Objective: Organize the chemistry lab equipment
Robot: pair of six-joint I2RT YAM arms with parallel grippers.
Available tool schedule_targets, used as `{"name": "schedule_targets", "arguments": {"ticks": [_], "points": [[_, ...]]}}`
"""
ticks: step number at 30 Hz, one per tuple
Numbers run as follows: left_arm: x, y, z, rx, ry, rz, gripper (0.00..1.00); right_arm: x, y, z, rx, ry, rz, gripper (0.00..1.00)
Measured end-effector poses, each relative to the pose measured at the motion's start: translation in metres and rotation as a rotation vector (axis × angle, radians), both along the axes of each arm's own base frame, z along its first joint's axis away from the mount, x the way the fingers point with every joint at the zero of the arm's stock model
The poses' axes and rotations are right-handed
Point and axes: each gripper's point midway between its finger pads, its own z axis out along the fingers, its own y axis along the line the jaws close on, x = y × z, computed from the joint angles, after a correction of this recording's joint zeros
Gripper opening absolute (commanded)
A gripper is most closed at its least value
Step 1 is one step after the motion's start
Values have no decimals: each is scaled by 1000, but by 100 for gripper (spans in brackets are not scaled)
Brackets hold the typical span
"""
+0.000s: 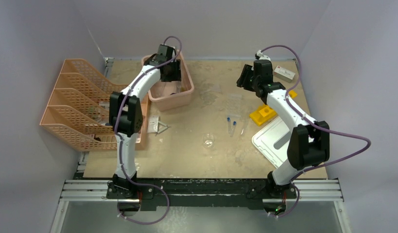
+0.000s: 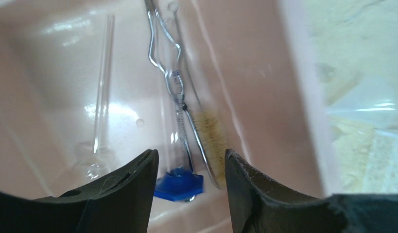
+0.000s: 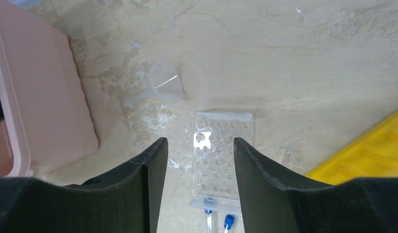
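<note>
My left gripper [image 2: 189, 162] is open, low inside the pink bin [image 2: 265, 73]. A blue-based clear measuring cylinder lies between its fingers without touching them. Beside the cylinder lie a wire tube brush [image 2: 209, 128], metal scissor-tongs [image 2: 160, 46] and a long clear glass rod [image 2: 103, 87]. My right gripper [image 3: 197, 145] is open and empty, above a clear rack [image 3: 221, 160] on the table. A clear funnel [image 3: 165, 87] lies beyond the rack. Two blue-capped tubes [image 1: 231, 122], a tiny glass beaker [image 1: 208, 141] and the yellow holed rack [image 1: 262, 115] rest mid-table.
Orange mesh file trays [image 1: 75, 104] stand at the left edge. The white lid [image 1: 272, 141] lies at the right under the right arm. A small white box [image 1: 285, 74] sits at the back right. A wire triangle [image 1: 160, 127] lies near the left arm.
</note>
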Motion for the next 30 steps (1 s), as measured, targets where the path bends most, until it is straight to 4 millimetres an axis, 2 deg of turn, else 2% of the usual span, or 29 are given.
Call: {"name": "schedule_targets", "arguments": {"ticks": [5, 9, 13, 17, 21, 25, 30], "points": [[-8, -1, 65, -29, -113, -44, 53, -6, 1, -6, -12, 33, 19, 57], [-21, -7, 117, -88, -219, -85, 53, -11, 3, -19, -16, 80, 38, 58], [-37, -18, 152, -152, -298, -140, 53, -13, 5, -32, -25, 122, 62, 58], [-50, -34, 166, -197, -336, -197, 53, -10, 13, -38, -23, 142, 115, 58], [-60, -47, 166, -240, -337, -228, 53, -1, 29, -39, -8, 143, 193, 58], [-67, -54, 167, -287, -334, -222, 53, 21, 53, -43, -6, 137, 270, 58], [-68, -57, 170, -354, -333, -175, 53, 47, 76, -65, 11, 156, 322, 56]]}}
